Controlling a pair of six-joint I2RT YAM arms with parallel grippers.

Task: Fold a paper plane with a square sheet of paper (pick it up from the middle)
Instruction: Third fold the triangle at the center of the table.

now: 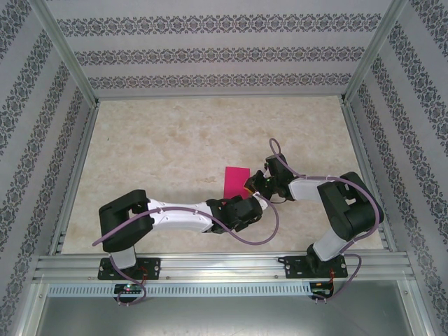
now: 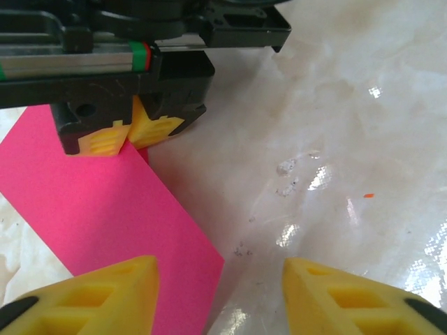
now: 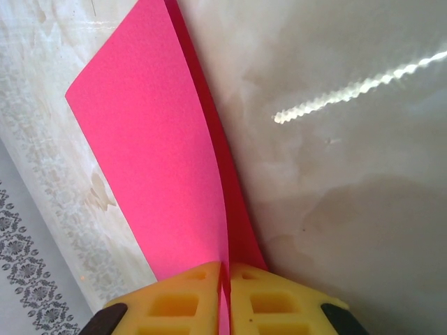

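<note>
Paper (image 3: 160, 153), magenta and folded double, is being pinched at one edge by the right gripper (image 3: 225, 293), its jaws pressing tight on both layers. Facing the right gripper, the left gripper (image 2: 220, 279) is hovering half open, holding nothing.

A glossy, cream marble-patterned tabletop (image 1: 175, 154) is enclosed on 3 sides by the back wall (image 1: 217, 52), left wall (image 1: 28, 154) and right wall (image 1: 420, 154), all white with grey floral stripes. Aluminium posts (image 1: 66, 52) stand at the 2 far corners. Aluminium rails (image 1: 224, 266) line the near edge. A light streak (image 3: 356, 87) glints on the surface.
</note>
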